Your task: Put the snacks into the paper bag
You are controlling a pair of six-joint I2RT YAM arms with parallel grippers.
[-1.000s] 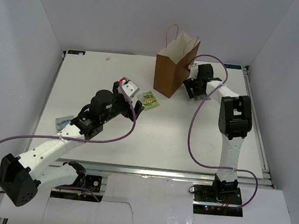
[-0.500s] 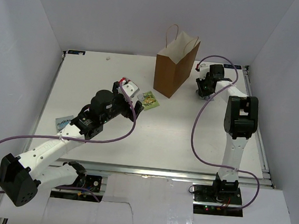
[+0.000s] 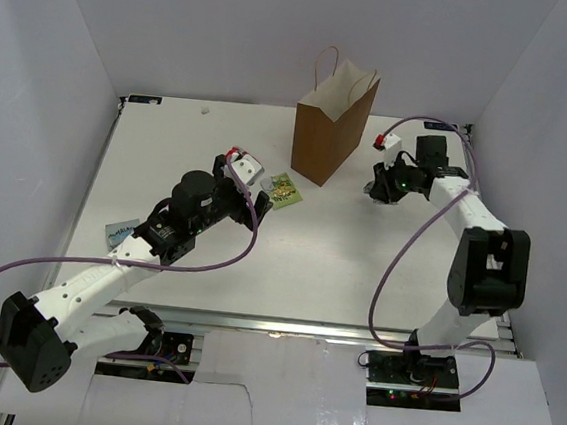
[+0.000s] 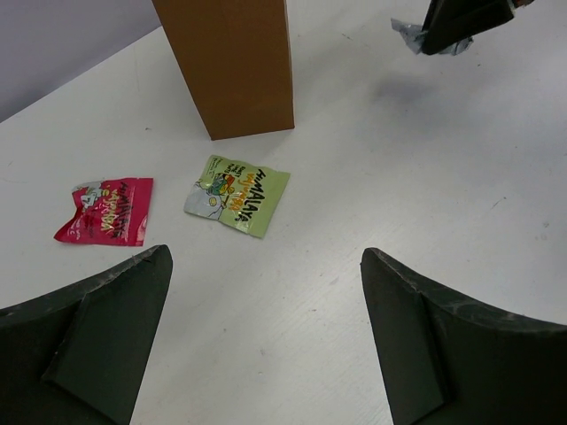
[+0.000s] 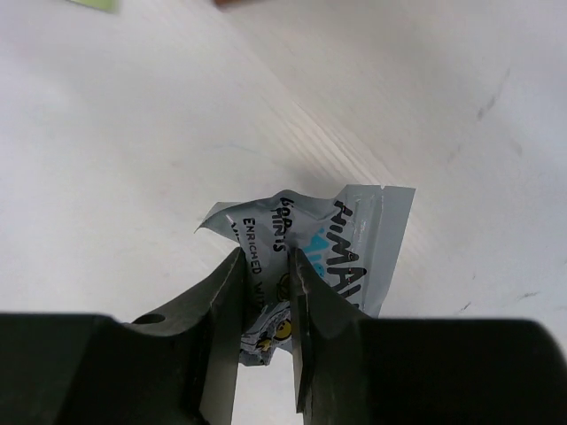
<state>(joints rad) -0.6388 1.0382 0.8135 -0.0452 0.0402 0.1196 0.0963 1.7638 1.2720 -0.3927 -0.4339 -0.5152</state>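
Snacks, as I read them from the feeds: one pale silver-blue foil packet (image 5: pixel 341 235) is pinched between the fingers of the right end effector (image 5: pixel 264 262), crumpled at the grip, with its printed face hanging out beyond the fingertips. In the left wrist view it hangs clear of the tabletop (image 3: pixel 309 265), with a soft shadow on the surface beneath it. The right end effector sits to the right of the paper bag (image 3: pixel 332 127), near it but not over its mouth.

The bag stands upright at the far middle of the tabletop, mouth open, loop handles up.

A yellow-green packet (image 4: pixel 237 195) lies flat just in front of the bag's near-left corner, apart from it. A red packet (image 4: pixel 104 211) lies flat to the left of the green one, with a gap between them. A pale blue packet (image 3: pixel 121 229) lies near the tabletop's left edge, beside the left arm.

The left end effector (image 4: pixel 266 257) is spread wide, holding nothing, above the tabletop on the near side of the red and green packets.
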